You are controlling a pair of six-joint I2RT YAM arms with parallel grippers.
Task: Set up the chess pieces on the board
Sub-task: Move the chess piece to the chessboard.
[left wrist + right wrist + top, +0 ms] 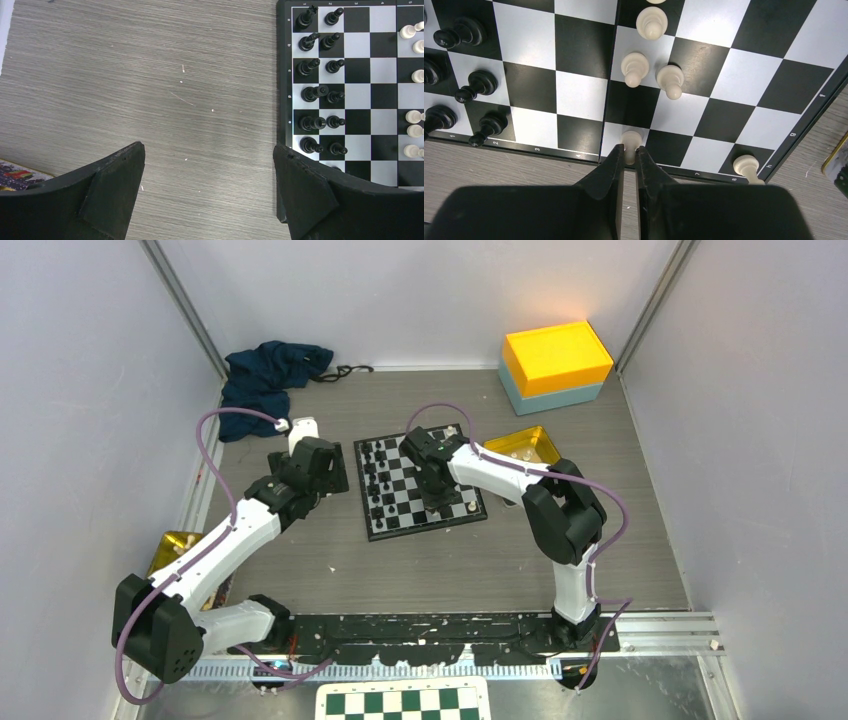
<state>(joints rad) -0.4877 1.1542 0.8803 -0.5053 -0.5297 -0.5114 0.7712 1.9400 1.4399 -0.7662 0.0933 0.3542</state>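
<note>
Showing desk (330, 560) w/ board (395, 510) at centre: L tool (208, 146) spread, hanging over bare desk beside black pieces (320, 65); R tool (629, 148) pinching white pawn (630, 139) on an edge square. Risk: off-centre pinch could tip pawn, or tool could knock neighbouring white pawns (634, 68). Containers: yellow-on-teal box (555, 365) shut, contents hidden; gold tin (548, 445) right of board, contents unclear.

Left hand (207, 146) wide open, facing down; right hand (629, 148) fingers pinched nearly together
</note>
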